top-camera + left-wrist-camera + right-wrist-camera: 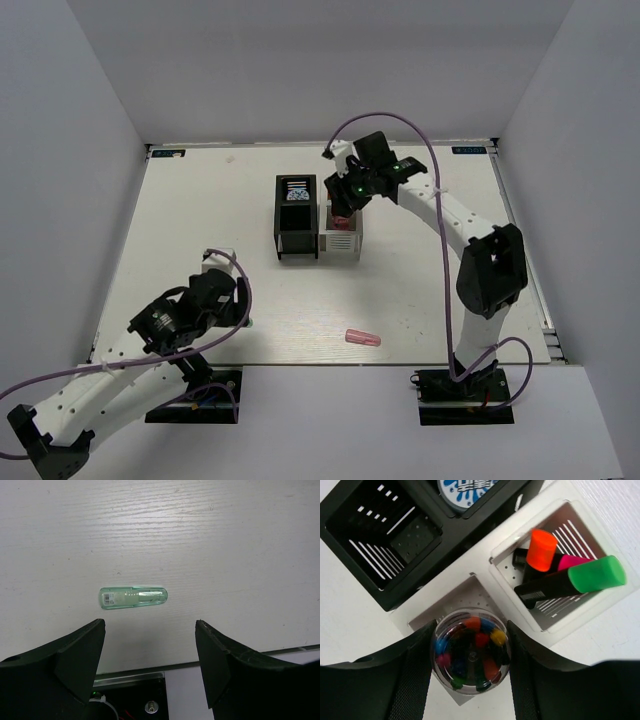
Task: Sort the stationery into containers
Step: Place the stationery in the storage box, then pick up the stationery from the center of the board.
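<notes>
A pale green capsule (132,598) lies flat on the white table just ahead of my open, empty left gripper (150,630), which hovers over the near left of the table (240,305). My right gripper (471,630) is shut on a fat clear tube (470,652) with coloured bits inside, upright over one compartment of the white-grey box (485,582). The box's other compartment holds highlighters with orange (541,550), pink (572,561) and green (597,574) caps. The black box (297,217) adjoins it, with a blue-white tape roll (467,487) in one compartment. A pink capsule (362,338) lies near the front edge.
The black box's second compartment (385,530) holds nothing. The table's front edge and the left arm's base plate (135,700) lie just behind my left fingers. White walls enclose the table on three sides.
</notes>
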Robot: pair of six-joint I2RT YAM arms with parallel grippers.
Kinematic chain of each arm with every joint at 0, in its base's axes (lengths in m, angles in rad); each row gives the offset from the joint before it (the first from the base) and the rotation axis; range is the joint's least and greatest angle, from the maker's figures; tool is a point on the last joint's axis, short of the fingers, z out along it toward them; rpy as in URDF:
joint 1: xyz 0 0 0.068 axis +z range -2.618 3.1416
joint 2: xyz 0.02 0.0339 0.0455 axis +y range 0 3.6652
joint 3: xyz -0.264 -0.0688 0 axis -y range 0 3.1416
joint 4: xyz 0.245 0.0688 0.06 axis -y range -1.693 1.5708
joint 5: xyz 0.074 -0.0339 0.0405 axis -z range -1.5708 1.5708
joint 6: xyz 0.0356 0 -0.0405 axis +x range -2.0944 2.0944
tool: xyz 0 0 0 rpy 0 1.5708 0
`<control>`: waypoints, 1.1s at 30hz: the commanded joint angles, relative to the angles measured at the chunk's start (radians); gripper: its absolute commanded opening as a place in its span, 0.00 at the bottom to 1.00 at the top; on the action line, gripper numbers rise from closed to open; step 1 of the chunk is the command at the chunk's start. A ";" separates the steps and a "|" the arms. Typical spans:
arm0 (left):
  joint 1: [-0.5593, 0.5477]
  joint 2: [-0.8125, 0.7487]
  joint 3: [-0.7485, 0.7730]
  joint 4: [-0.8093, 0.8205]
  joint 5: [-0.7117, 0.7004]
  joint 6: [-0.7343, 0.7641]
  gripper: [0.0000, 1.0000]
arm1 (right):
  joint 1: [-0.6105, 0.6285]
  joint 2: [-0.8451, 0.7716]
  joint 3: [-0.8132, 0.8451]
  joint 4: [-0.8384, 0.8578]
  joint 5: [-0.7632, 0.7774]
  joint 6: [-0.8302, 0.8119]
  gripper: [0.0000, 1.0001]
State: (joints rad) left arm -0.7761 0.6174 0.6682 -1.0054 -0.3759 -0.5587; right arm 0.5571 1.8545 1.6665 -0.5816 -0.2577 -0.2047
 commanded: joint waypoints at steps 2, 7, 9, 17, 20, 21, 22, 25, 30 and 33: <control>-0.003 0.007 -0.009 0.033 0.017 -0.006 0.83 | 0.041 -0.040 0.010 0.006 0.043 -0.117 0.49; -0.003 0.054 0.001 0.048 0.006 -0.033 0.43 | 0.066 -0.130 -0.017 -0.006 0.044 -0.125 0.82; -0.002 0.103 0.022 0.021 -0.014 -0.108 0.19 | 0.078 -0.156 -0.016 -0.009 0.032 -0.113 0.81; -0.006 0.251 0.042 -0.177 -0.121 -0.631 0.55 | 0.076 -0.274 -0.051 0.013 0.067 0.022 0.00; -0.014 0.229 0.001 -0.252 -0.155 -0.918 0.81 | 0.058 -0.432 -0.270 0.102 0.161 0.171 0.54; -0.014 0.222 -0.005 -0.236 -0.170 -1.001 0.83 | 0.050 -0.446 -0.296 0.098 0.111 0.154 0.54; -0.015 0.219 -0.013 -0.228 -0.176 -1.023 0.85 | 0.052 -0.484 -0.335 0.085 0.095 0.153 0.48; -0.015 0.258 -0.009 -0.220 -0.221 -1.182 0.87 | 0.052 -0.573 -0.481 0.106 0.075 0.148 0.02; -0.012 0.337 -0.033 -0.170 -0.255 -1.438 0.82 | 0.047 -0.705 -0.614 0.124 0.101 0.094 0.29; 0.006 0.431 -0.030 -0.139 -0.245 -1.558 0.78 | 0.050 -0.771 -0.677 0.121 0.097 0.093 0.42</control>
State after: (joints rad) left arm -0.7860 0.9932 0.6426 -1.1782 -0.5953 -1.8473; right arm 0.6052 1.1484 1.0176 -0.5007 -0.1596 -0.1005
